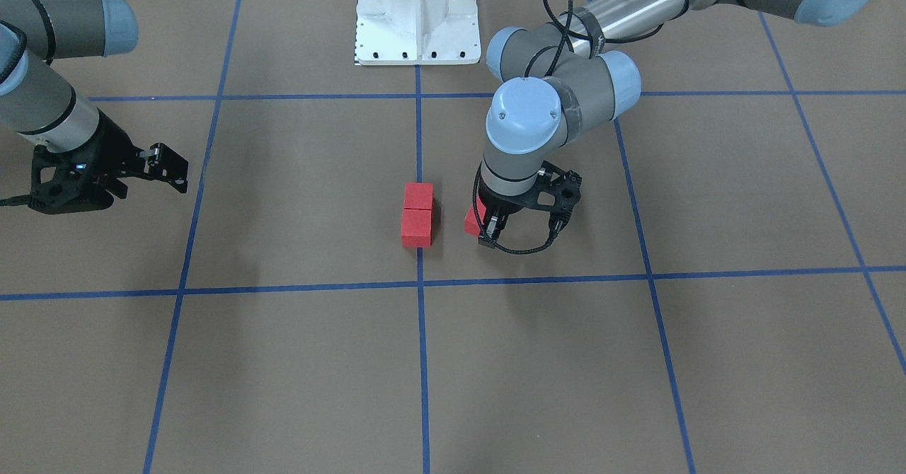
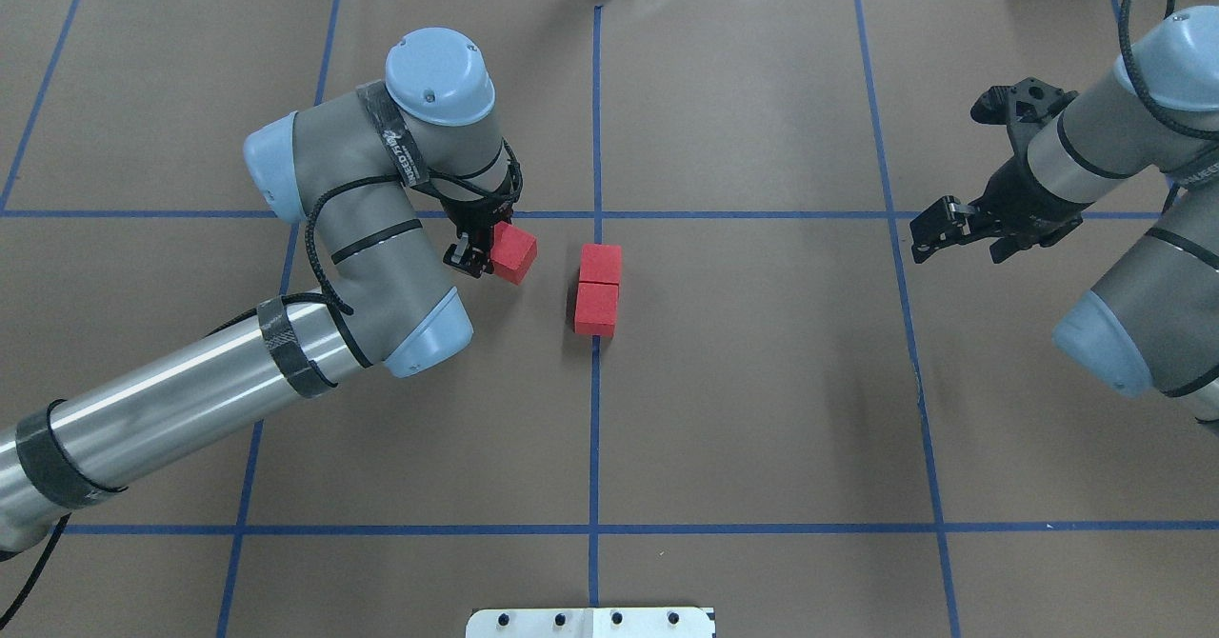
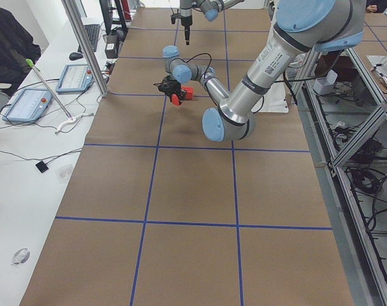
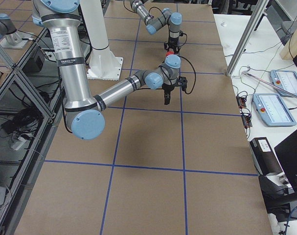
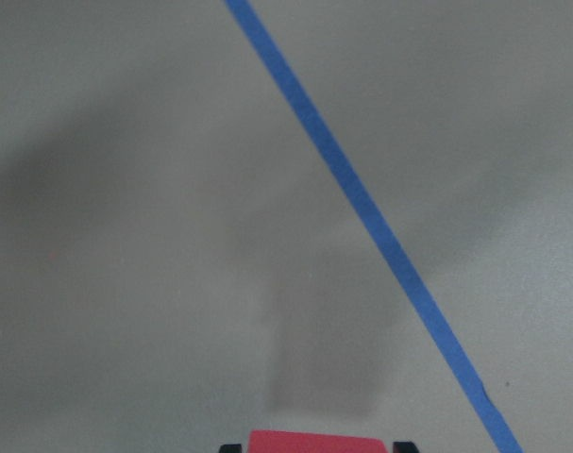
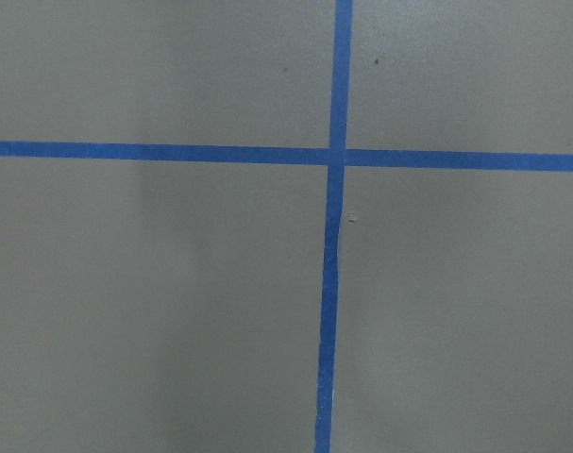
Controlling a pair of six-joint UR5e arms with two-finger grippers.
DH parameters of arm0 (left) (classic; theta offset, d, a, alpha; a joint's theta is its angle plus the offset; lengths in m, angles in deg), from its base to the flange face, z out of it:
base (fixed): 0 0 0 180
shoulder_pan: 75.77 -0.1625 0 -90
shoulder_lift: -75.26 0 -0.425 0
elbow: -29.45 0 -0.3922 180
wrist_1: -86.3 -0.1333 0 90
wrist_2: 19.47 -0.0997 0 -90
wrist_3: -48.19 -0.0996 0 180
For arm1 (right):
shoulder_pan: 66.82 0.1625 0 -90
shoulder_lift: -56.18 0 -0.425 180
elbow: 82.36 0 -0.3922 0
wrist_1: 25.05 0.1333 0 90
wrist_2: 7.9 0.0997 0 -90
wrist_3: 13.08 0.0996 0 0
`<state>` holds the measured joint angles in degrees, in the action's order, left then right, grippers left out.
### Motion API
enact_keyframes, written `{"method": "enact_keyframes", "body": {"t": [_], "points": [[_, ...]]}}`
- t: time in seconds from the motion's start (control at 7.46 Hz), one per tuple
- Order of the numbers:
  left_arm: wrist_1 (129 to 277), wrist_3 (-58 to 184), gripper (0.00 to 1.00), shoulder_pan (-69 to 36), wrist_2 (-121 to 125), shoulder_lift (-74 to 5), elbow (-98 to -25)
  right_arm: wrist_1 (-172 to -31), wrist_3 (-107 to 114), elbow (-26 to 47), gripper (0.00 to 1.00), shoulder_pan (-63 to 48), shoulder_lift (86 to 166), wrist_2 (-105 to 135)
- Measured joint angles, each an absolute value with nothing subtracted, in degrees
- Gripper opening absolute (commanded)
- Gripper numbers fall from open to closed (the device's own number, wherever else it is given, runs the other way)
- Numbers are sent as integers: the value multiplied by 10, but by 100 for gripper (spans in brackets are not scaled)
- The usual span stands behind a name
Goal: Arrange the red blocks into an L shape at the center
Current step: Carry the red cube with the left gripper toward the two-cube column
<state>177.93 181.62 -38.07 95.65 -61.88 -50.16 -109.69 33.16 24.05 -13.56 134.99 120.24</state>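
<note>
- Brown-papered desk (image 2: 762,409), ruled into big squares by blue tape (image 2: 595,428); a white base (image 1: 414,14) stands at the robot's edge, on the middle tape line.
- At the center (image 2: 648,286), two red blocks lie on that middle line, touching face to face in a short row along it: the far block (image 2: 600,264) and the near block (image 2: 596,309), the second being closer to the base.
- Their edges run square with the grid, and the tape passes under them.
- The third block (image 2: 514,253) is on the robot's left of this row, near it but apart, about level with the far block and turned a little askew to the grid.
- The left tool (image 2: 484,257) points down and is clamped on the third block. In the left wrist view the block's red face (image 5: 314,441) sits at the bottom edge with a black fingertip (image 5: 229,447) tight against each side.
- That same view shows a block-shaped shadow on the paper and a tape line running slantwise. I cannot tell whether the block touches the paper.
- The left arm (image 2: 362,200) bends in from the desk's left side, and its wrist hides part of the tool.
- The right tool (image 2: 933,230) hangs well off to the robot's right, beside a tape crossing, with its jaws apart and nothing between them.
- Its wrist view shows only bare paper and that crossing.
</note>
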Motion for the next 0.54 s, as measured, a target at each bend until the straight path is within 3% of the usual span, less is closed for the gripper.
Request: {"method": "enact_keyframes", "body": {"t": [0.54], "points": [[1808,1941,0,-394,952,-629,-472,-1097,332,239,100,-136,1351,1201]]}}
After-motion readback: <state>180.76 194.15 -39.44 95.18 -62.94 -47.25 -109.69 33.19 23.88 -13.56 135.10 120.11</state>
